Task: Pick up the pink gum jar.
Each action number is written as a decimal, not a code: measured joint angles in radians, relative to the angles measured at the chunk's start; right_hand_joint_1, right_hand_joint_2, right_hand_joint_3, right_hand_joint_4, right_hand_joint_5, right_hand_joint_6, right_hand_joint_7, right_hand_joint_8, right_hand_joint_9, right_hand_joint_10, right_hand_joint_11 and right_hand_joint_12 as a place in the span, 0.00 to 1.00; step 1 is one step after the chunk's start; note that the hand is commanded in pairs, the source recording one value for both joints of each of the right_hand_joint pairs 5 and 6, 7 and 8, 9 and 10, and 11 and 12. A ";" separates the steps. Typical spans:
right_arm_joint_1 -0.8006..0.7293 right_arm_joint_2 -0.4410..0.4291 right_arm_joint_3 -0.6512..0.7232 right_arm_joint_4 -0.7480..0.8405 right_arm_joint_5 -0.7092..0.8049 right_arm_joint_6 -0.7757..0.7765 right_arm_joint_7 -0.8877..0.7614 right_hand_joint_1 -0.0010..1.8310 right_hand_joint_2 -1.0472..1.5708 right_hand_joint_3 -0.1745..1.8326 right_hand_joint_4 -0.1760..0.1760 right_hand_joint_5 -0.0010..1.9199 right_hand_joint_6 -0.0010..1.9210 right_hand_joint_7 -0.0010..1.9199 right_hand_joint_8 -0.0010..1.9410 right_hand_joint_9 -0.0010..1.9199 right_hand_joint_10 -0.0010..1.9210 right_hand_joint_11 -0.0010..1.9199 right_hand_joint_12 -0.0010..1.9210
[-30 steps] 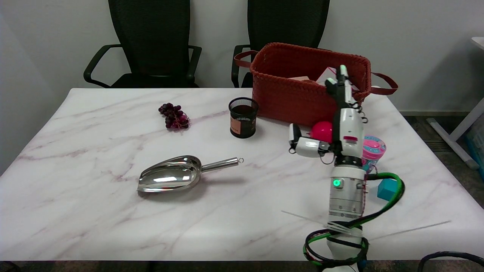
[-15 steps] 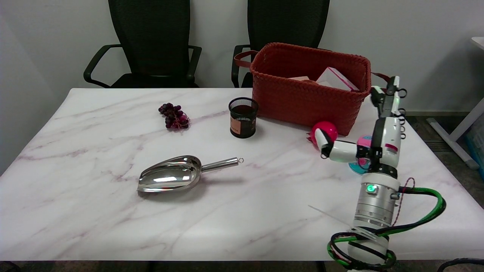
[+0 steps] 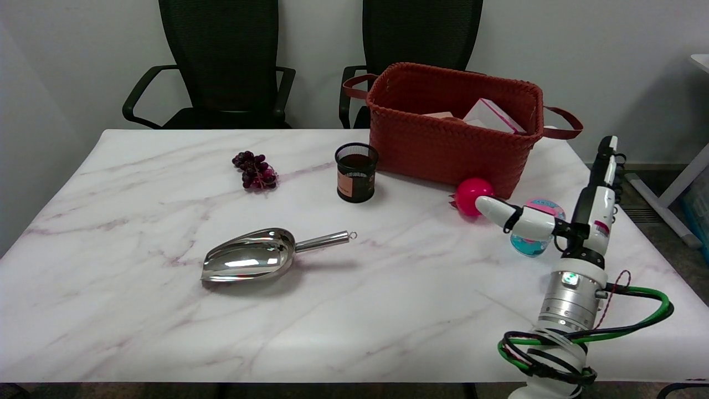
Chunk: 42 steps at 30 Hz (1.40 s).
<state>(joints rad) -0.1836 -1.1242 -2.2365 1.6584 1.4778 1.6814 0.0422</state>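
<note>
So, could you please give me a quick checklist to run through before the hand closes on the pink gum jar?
1. Pink gum jar upright on the table: ok.
2. Right hand holds nothing, fingers apart: ok.
3. Jar lies between the hand's thumb and fingers: cannot tell; the thumb crosses in front of it.
4. Pink ball clear of the jar: ok.
5. Basket clear of the raised fingers: ok.
</note>
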 measured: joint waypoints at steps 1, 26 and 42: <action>0.000 0.001 0.005 -0.004 0.012 0.000 0.013 0.63 0.38 0.19 0.50 0.00 0.00 0.00 0.00 0.00 0.00 0.00 0.00; 0.018 0.015 0.172 -0.196 0.225 -0.163 0.289 0.63 0.44 0.22 0.50 0.00 0.00 0.00 0.00 0.01 0.01 0.00 0.00; 0.029 0.016 0.252 -0.243 0.288 -0.289 0.323 0.68 0.45 0.28 0.50 0.00 0.00 0.00 0.00 0.02 0.02 0.00 0.00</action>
<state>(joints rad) -0.1548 -1.1078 -1.9849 1.4152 1.7661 1.3921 0.3654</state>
